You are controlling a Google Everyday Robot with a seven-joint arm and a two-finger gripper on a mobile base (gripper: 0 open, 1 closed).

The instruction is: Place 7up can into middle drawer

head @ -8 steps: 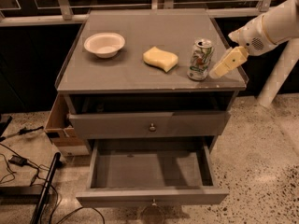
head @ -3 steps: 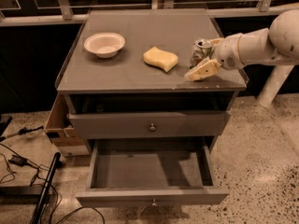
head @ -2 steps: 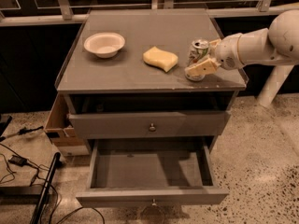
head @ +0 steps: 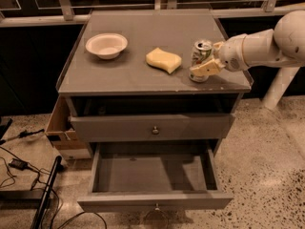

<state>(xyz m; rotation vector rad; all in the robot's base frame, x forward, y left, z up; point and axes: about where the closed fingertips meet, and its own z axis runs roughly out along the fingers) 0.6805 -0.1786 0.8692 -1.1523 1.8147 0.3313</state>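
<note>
**Light, thin-walled can at the desk's front right, end effector right against it**

The 7up can [head: 202,51] stood upright on the desk [head: 138,82], toward four o'clock from the middle of the top and close to the front right edge. Judging by its look, it was a small aluminium can: light, stiff enough along its height but easily dented in the wall, and smooth enough to slip under a weak hold. If empty, it would tip at a nudge. The sensible place to take it was across the middle of the cylindrical wall, below the silver rim, with moderate pressure. The top with its tab offered nothing to hold.

The end effector [head: 204,66] was at the can's lower body, reaching in from three o'clock on the white arm. Its pale tip lay across the near side of the label, at about five o'clock of the can, touching or all but touching. Whether the end effector was closed on the can or only set about it could not be told from this view.

The yellow sponge [head: 163,60] lay near the can at nine o'clock, not touching it, and the white bowl [head: 106,45] sat well apart at ten o'clock.

The middle drawer [head: 152,174] stood pulled out beneath the closed upper drawer front [head: 119,127], at roughly seven o'clock from the can and well below it, its floor bare.
</note>
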